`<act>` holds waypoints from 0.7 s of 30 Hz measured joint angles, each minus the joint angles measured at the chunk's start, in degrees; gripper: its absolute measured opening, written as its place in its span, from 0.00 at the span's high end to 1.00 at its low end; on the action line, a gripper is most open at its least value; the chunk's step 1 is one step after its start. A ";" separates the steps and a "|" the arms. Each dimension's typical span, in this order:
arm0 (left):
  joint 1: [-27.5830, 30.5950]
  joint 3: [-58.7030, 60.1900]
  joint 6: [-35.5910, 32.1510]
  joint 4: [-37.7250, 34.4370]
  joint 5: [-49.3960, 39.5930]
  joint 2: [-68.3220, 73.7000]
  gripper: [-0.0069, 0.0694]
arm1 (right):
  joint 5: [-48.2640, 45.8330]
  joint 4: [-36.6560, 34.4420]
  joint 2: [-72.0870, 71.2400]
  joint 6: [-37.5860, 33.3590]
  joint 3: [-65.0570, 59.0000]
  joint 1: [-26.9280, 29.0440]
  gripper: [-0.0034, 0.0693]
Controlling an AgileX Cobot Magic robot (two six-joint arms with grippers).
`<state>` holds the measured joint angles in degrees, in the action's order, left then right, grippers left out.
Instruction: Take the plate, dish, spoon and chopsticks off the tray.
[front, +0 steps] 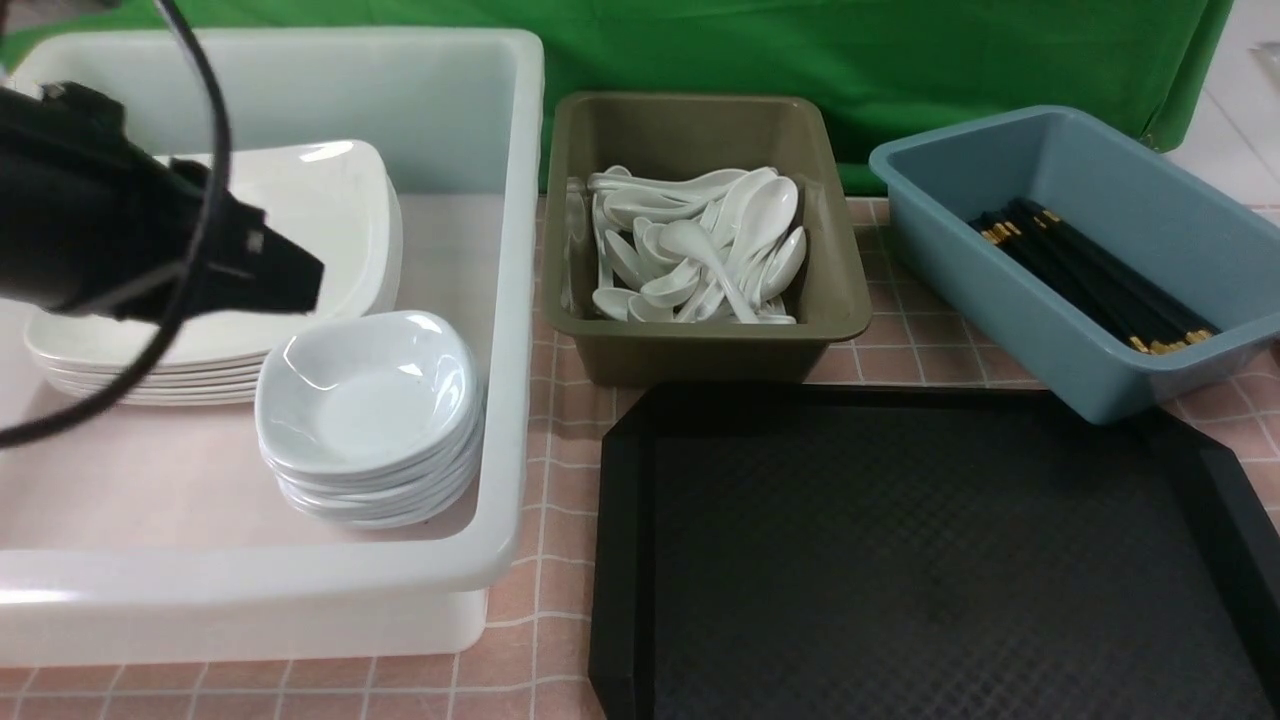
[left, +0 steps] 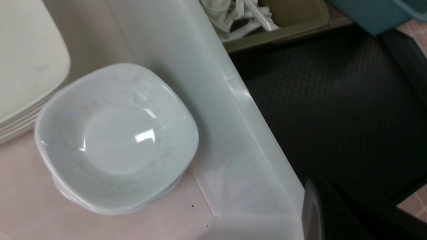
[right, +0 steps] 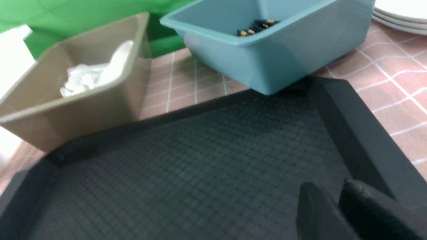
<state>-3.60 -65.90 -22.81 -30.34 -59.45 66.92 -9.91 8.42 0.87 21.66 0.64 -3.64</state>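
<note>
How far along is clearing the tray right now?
It looks finished: the tray shows bare. Plates and dishes are stacked in the white tub, spoons fill the brown bin, chopsticks the blue bin. Nothing visible is in hand or left.

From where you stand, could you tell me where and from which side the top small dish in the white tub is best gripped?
Grip the top small dish by its raised rim on the corner facing the tub's open middle, coming from above. It sits level atop a stack, its rim flares upward for the jaws to pinch, and the stack of plates and the white tub wall crowd its other sides.
</note>
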 joint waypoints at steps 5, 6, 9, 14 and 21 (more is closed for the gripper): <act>-4.55 0.00 2.60 3.87 0.23 0.00 0.91 | -0.58 0.12 0.00 -10.47 0.00 0.00 0.71; -4.93 0.00 3.08 3.93 0.10 0.00 0.91 | -0.58 0.13 0.00 -13.32 0.05 0.00 0.71; -5.15 0.00 3.72 4.18 -0.77 -0.11 0.91 | -0.58 0.18 0.00 -16.84 0.05 0.00 0.70; -5.15 2.30 5.79 7.41 -0.79 -3.76 0.91 | -0.58 0.18 0.00 -17.75 0.05 0.00 0.69; -5.15 18.65 8.34 9.37 10.84 -18.40 0.91 | -0.58 0.18 0.00 -17.75 0.05 0.00 0.67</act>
<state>-8.75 -47.25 -14.47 -20.97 -48.61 48.52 -10.49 8.60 0.87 3.91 0.69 -3.64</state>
